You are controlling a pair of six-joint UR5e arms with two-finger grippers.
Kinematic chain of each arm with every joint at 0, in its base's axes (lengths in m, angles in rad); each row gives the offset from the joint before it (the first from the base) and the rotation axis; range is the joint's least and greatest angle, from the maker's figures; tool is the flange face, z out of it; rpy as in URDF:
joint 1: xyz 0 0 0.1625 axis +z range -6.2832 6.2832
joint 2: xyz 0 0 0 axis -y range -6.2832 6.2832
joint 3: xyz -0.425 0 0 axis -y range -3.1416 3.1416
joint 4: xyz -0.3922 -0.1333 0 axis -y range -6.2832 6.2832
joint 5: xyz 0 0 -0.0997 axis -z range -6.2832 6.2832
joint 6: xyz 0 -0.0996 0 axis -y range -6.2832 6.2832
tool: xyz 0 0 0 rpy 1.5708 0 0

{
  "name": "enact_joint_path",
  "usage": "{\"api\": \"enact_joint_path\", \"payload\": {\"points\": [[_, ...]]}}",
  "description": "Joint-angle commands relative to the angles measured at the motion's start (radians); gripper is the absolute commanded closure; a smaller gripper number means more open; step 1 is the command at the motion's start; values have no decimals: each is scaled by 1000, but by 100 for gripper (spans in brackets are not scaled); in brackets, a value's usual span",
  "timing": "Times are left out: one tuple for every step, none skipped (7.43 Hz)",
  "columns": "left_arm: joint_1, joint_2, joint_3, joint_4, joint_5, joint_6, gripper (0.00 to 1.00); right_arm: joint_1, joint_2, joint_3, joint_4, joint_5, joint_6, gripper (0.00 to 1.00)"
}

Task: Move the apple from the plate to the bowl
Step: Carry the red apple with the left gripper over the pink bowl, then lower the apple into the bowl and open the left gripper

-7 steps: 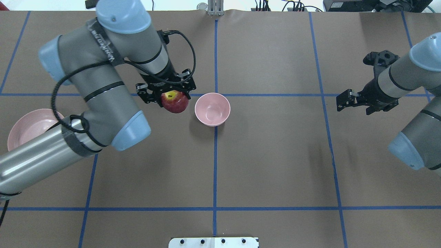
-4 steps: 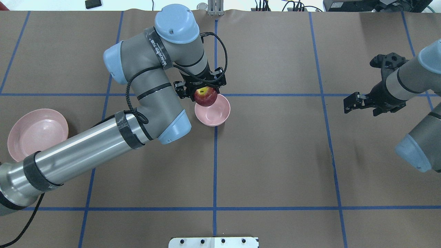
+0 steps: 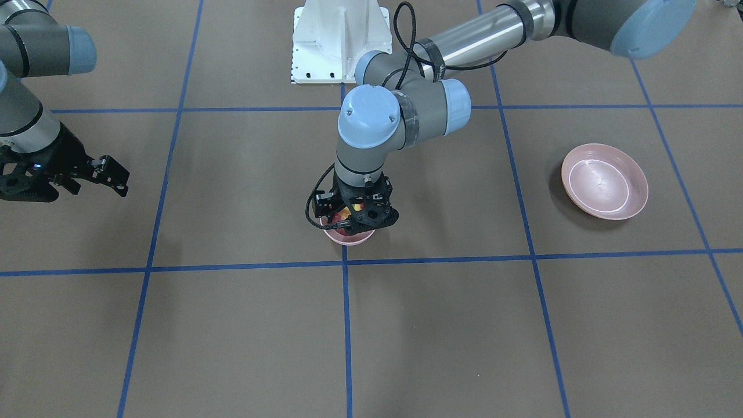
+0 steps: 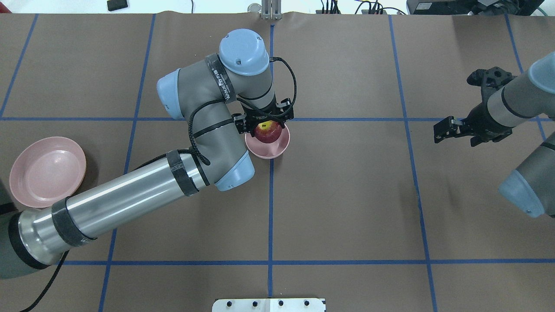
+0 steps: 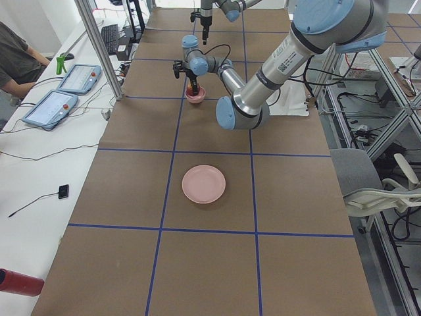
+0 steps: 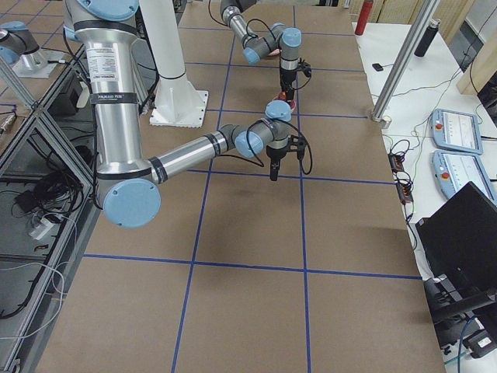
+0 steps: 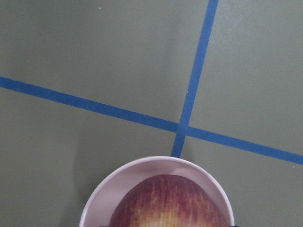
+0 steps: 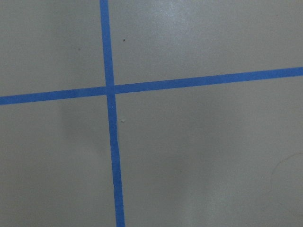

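Gripping apple [image 4: 267, 131] over bowl [image 4: 279, 148]

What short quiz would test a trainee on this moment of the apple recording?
1. True or false: the plate holds nothing.
2. The apple is: A) on the table; B) in the left end effector, over the bowl; C) on the plate.
3. Which end effector hangs away from both dishes?
Key: 1 true; 2 B; 3 the right end effector.
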Motion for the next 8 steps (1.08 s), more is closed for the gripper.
{"api": "enact_joint_path", "payload": {"points": [[6,0,11,-6,2,0,87,0,0,-1,0,0,0,0],[6,0,12,-6,2,1,63,-1,0,-1,0,0,0,0],[6,0,11,-6,2,0,53,0,0,-1,0,2,0,0],[6,0,11,-6,2,1,34,0,0,-1,0,2,0,0],[6,3,11,-6,2,1,17,0,0,0,0,2,0,0],[6,3,11,-6,3,1,8,0,0,0,0,2,0,0],[6,2,6,-4,2,1,3,0,0,0,0,0,0,0],[6,2,5,-4,2,0,3,2,0,0,2,0,0,0]]}}
